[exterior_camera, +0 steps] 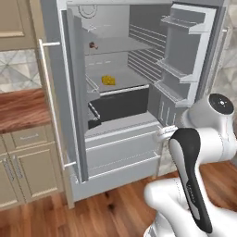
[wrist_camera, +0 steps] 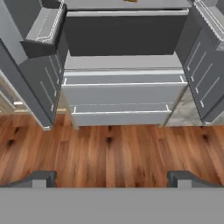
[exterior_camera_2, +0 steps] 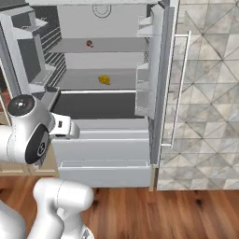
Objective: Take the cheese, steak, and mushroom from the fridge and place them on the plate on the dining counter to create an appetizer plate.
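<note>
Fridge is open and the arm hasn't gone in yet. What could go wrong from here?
The cheese lies deep on a middle shelf, so the arm may clip the door racks on either side while reaching in. The mushroom, one shelf up, is tiny, so the open gripper could easily miss it or knock it further back. The gripper points low, at the drawers, needing a big lift.

My cheese (wrist_camera: 130,1) is cut off by the hand view's top edge; the upper-shelf piece (exterior_camera: 93,45) is too small to identify.

rendered home kitchen, open fridge (exterior_camera: 120,115), cream cupboards (exterior_camera: 28,162), wood floor (wrist_camera: 109,148), tiled wall (exterior_camera_2: 210,93)
</note>
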